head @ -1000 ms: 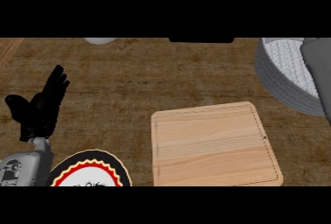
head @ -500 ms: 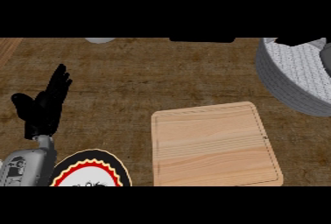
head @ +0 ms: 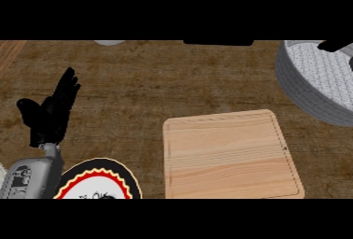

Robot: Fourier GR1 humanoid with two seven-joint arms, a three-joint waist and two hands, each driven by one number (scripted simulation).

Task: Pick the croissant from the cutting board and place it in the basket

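From the head view I see the left robot hand [head: 50, 116] resting near the desk's [head: 158, 88] left edge, fingers straight and pointing up, holding nothing. My right robot hand shows only as a dark tip [head: 338, 45] at the far right corner, just over the basket [head: 314, 84], so I cannot tell whether it is open or closed. The basket sits at the desk's right edge, partly cut off. The cutting board [head: 231, 156] lies toward the near edge, its top bare wood. I cannot see the croissant anywhere. A plate [head: 100, 179] with a red and yellow rim lies at the near edge, just beside the board and the left forearm.
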